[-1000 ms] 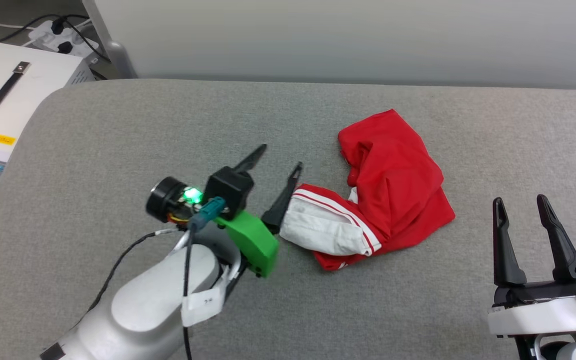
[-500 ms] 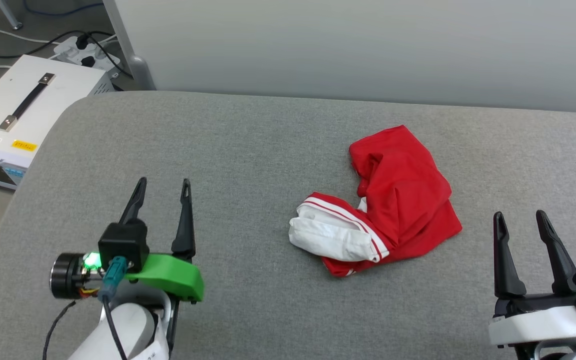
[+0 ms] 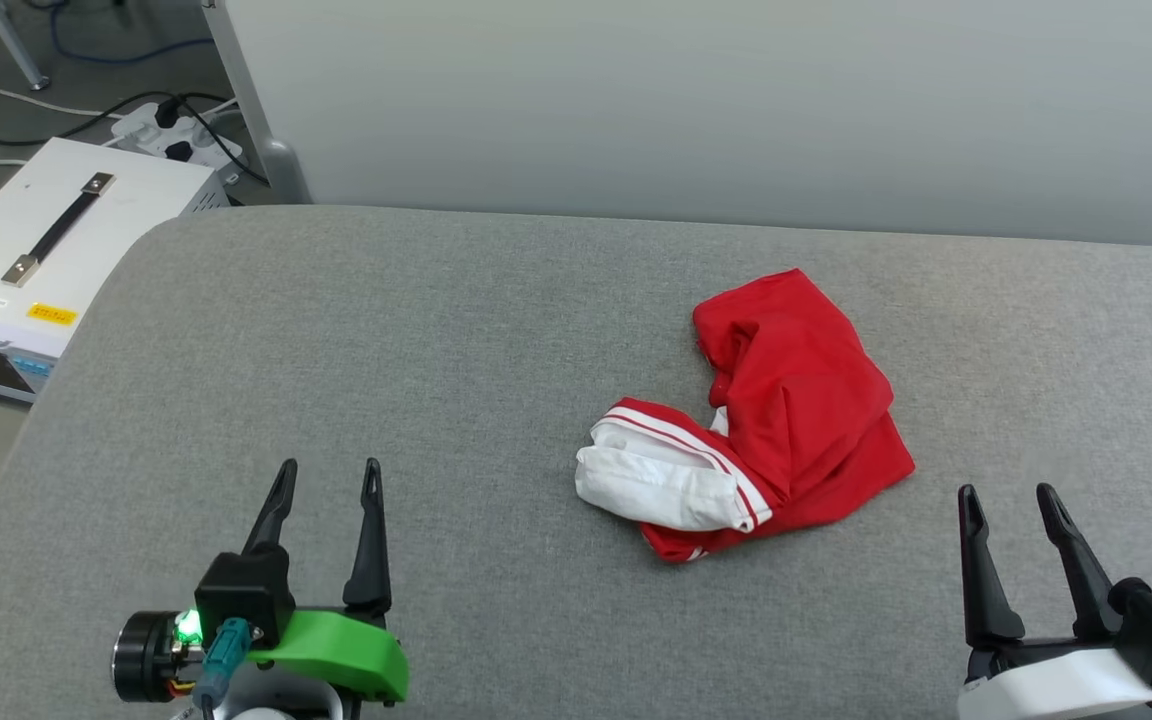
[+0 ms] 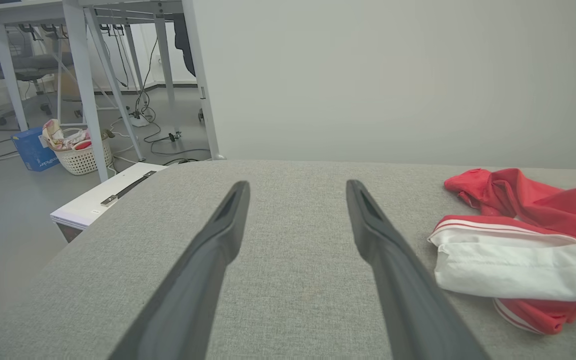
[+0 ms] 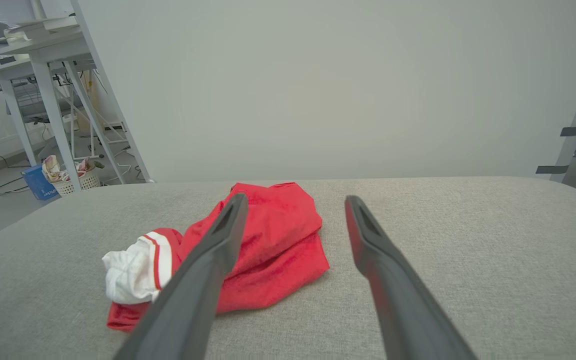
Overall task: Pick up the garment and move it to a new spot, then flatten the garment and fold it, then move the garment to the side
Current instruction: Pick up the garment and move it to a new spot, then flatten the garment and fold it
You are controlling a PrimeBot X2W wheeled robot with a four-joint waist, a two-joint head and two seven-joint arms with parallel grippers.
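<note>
The garment (image 3: 786,410) lies crumpled on the grey padded table (image 3: 456,340), red cloth bunched with a white sleeve and red-and-white trim at its near left. The left wrist view has the garment (image 4: 518,250) at its right; in the right wrist view the garment (image 5: 268,250) lies ahead and to the left. My left gripper (image 3: 328,477) stands open at the table's near left, well clear of the cloth, nothing between its fingers (image 4: 218,240). My right gripper (image 3: 1008,497) stands open at the near right, also empty, a short way from the garment's near right edge.
A white equipment box (image 3: 46,250) with a black handle sits off the table's left corner, beside cables and a power strip (image 3: 171,125). A pale wall panel (image 3: 736,100) runs behind the table. Desk legs and a laundry basket (image 4: 80,150) stand farther left.
My left gripper has pulled back from the garment's white sleeve to the near left of the table, staying open. The camera tilted, shifting the scene slightly. The garment lies as before.
</note>
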